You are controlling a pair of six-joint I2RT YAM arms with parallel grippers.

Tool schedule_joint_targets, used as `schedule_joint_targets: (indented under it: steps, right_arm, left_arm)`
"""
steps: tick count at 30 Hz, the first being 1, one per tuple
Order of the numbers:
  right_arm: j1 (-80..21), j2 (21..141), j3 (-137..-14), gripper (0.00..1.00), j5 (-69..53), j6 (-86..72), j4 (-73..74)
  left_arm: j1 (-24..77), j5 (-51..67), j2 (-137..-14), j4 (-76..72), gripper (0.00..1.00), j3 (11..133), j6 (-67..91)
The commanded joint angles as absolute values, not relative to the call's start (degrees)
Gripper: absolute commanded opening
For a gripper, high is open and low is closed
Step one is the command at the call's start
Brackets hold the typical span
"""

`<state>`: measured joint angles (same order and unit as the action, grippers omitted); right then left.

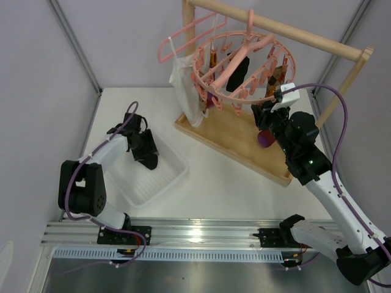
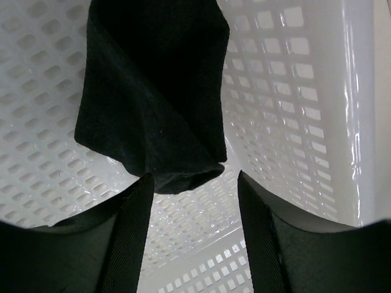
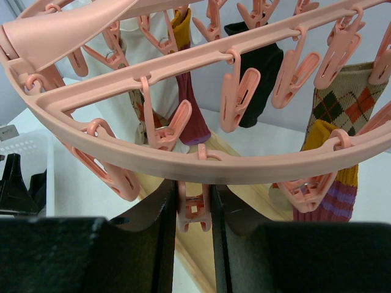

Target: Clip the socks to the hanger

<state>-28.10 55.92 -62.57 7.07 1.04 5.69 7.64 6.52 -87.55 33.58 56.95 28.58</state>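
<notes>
The round pink hanger (image 1: 244,64) hangs from the wooden rail; its ring fills the right wrist view (image 3: 201,162). Clipped to it are a black sock (image 3: 259,73), a tan argyle sock (image 3: 342,101), a maroon sock (image 3: 192,110) and a maroon and purple striped sock (image 3: 330,198). My right gripper (image 3: 195,210) is at the ring's near edge, shut on a dangling pink clip (image 3: 197,207); it also shows in the top view (image 1: 267,115). My left gripper (image 2: 192,204) is open in the white basket (image 1: 168,177). The end of a loose black sock (image 2: 153,104) lies just ahead of its fingertips.
A white camisole (image 1: 183,85) and a thin pink coat hanger (image 1: 183,36) hang left of the round hanger. The wooden rack's base (image 1: 232,137) lies on the table under it. The basket's perforated wall (image 2: 305,122) rises right of my left gripper.
</notes>
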Motion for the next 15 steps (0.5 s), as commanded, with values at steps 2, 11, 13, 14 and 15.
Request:
schedule_joint_targets:
  steps: [2,11,13,14,15]
  right_arm:
    - [-27.86,55.72,-61.96,0.02,6.94,0.44,5.45]
    - [-27.86,55.63,-61.7,0.02,6.77,0.35,5.01]
    - [-27.77,55.63,-61.44,0.02,6.68,0.26,5.01]
    - [-27.86,55.63,-61.44,0.02,6.68,0.26,4.92]
    - [-27.86,55.63,-61.35,0.02,6.59,0.26,4.92]
  left_arm:
    - [8.61,4.13,-88.94,32.7,0.58,60.47,30.14]
    - [8.79,0.26,-92.72,35.77,0.48,61.52,31.38]
    - [8.79,-1.04,-93.34,35.86,0.46,61.79,31.38]
    - [8.79,-1.4,-93.86,36.12,0.43,61.87,31.29]
    - [8.79,-1.49,-94.04,36.38,0.42,61.87,31.2]
